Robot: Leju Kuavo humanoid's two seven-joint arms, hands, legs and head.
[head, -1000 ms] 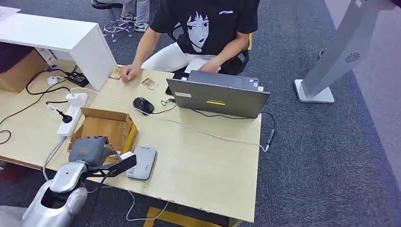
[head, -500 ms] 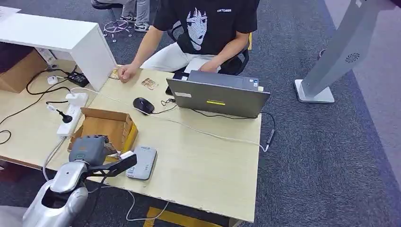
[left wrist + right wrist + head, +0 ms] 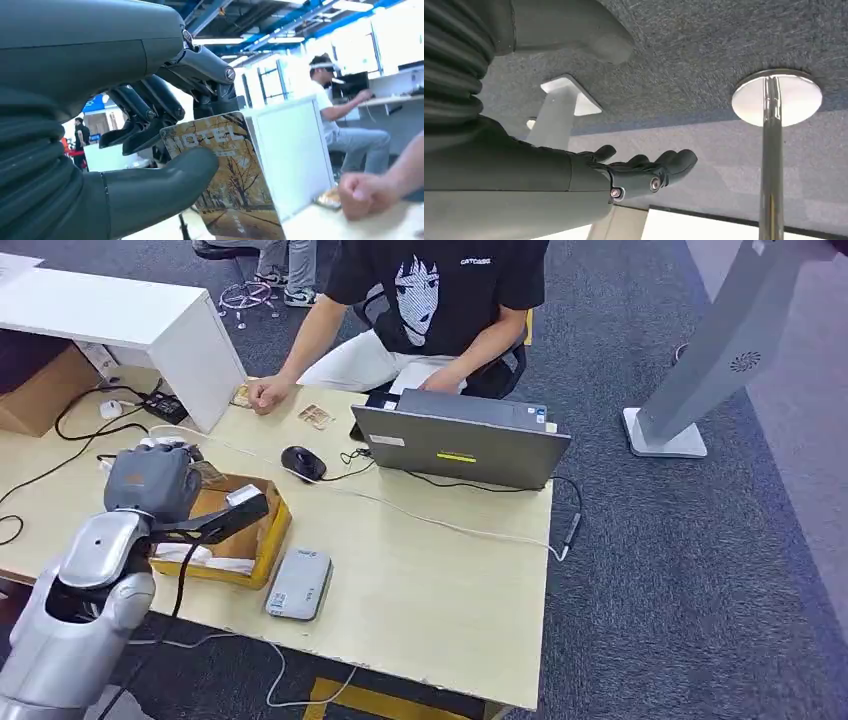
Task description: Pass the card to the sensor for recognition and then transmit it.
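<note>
Head view | left hand (image 3: 150, 483) pinching card (image 3: 225, 175) above box (image 3: 268, 525) | right hand (image 3: 644, 167) spread, holding nothing

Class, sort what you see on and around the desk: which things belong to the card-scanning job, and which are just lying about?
Belong to the job:
left hand, holding the card
card
grey sensor on the desk
person's hand, perhaps to receive the card

Just lying about:
laptop
mouse
power strip
cardboard box

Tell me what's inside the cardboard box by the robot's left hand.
In the cardboard box, something white lies along the near wall. The left hand, holding a card, hides part of the interior.
</note>
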